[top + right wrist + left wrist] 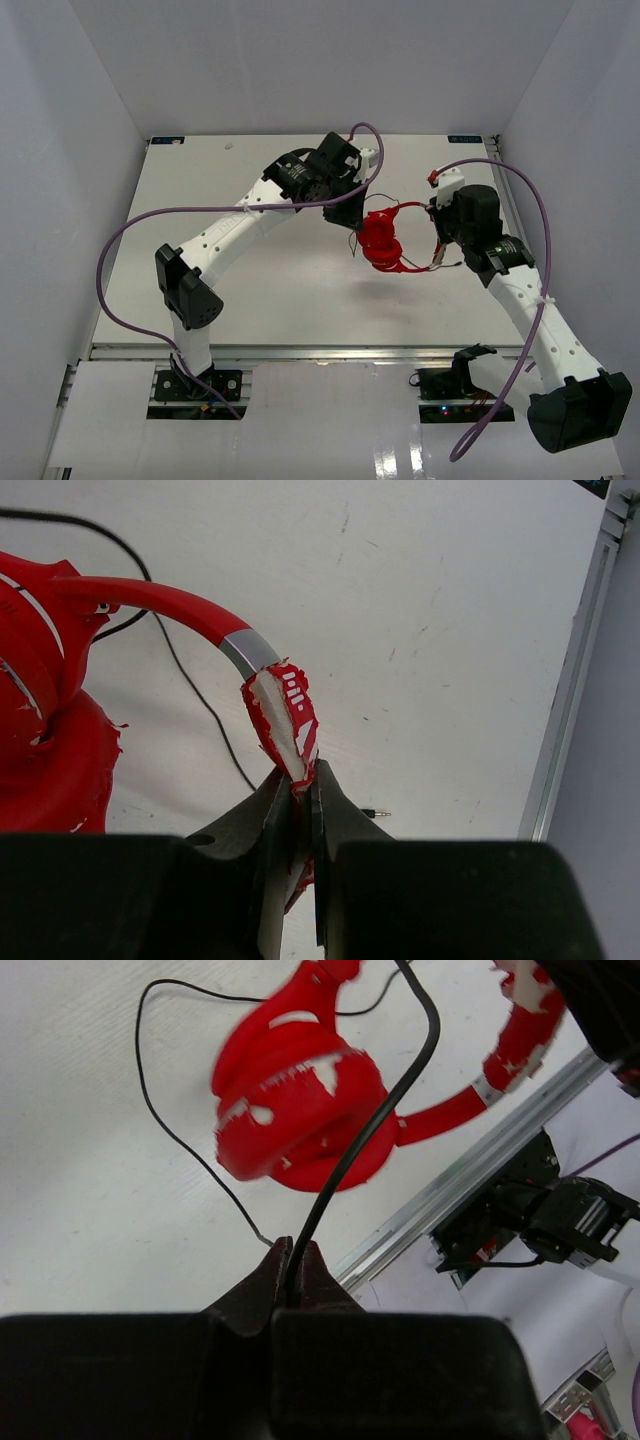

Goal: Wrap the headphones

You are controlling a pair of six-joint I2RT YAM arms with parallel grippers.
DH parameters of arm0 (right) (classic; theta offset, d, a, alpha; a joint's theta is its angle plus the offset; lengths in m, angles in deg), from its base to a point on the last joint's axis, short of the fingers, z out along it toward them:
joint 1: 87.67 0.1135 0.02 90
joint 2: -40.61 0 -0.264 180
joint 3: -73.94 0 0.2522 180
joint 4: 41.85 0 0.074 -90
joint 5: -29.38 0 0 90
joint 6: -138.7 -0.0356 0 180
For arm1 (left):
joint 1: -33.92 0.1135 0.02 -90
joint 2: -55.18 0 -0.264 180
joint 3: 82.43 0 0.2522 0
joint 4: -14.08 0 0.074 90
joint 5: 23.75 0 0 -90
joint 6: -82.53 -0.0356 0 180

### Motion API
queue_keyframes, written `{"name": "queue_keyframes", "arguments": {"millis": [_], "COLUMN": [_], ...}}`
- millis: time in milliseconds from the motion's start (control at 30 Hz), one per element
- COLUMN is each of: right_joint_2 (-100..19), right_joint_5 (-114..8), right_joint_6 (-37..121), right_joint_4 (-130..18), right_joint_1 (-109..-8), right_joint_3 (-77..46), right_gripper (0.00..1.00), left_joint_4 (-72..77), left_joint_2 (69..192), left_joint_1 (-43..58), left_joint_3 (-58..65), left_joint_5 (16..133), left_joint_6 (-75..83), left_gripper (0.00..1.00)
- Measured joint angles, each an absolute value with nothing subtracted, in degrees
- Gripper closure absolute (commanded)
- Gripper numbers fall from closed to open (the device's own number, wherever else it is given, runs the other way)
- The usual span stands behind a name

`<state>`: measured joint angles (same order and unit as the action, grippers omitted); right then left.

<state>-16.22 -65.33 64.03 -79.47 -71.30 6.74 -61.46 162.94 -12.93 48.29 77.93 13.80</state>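
Note:
The red headphones hang above the table between my two grippers, cups stacked together. My right gripper is shut on the worn, white-marked padded part of the headband and holds the headphones up; it shows in the top view. My left gripper is shut on the thin dark cord, which runs from the jaws up past the cups. It sits just left of the headphones in the top view. More cord loops loosely in the air. The small plug hangs above the table.
A metal rail edges the table's near side. The right arm's base sits beyond it. Purple cables arc over both arms. White walls enclose the table on three sides.

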Motion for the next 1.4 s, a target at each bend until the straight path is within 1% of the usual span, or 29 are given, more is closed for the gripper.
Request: {"name": "queue_keyframes", "arguments": {"millis": [300,433,600,800,967,1033,1133,1233,1400], "right_joint_2": [-21.27,-22.08,-22.63,-22.92,-22.32,-21.74,-20.65,-19.59,-17.65], "right_joint_5": [-73.5,-75.28,-72.7,-65.72,-60.22,-58.48,-55.92,-53.58,-49.63], "right_joint_6": [58.6,54.28,47.99,41.1,37.33,36.36,35.17,34.43,34.0], "right_joint_4": [-75.48,-74.7,-74.67,-75.15,-75.44,-75.69,-75.94,-76.57,-78.76], "right_joint_1": [-69.87,-70.41,-74.18,-77.38,-79.1,-79.74,-80.88,-82.22,-83.73], "right_joint_3": [6.6,5.65,2.73,-0.6,-0.73,-0.73,-0.76,-1.32,-2.76], "right_gripper": [0.92,0.92,0.92,0.92,0.92,0.92,0.92,0.92,0.92], "left_joint_4": [-62.35,-58.92,-52.11,-43.04,-35.79,-33.48,-29.42,-24.87,-14.58], "left_joint_2": [162.69,161.82,157.58,156.96,156.85,156.77,156.27,154.46,148.04], "left_joint_1": [-18.12,-19.81,-20.6,-21.21,-22.73,-23.39,-24.57,-25.59,-26.48], "left_joint_3": [48.98,45.23,33.73,30.02,27.03,25.46,22.21,16.68,5.04], "left_joint_5": [82.12,82.49,82.38,80.86,79.04,78.27,75.96,73.2,67.59], "left_joint_6": [16.22,18.41,22.27,26.35,28.48,28.86,28.75,28.3,26.69], "left_gripper": [1.0,1.0,1.0,1.0,0.96,0.93,0.86,0.81,0.77]}}
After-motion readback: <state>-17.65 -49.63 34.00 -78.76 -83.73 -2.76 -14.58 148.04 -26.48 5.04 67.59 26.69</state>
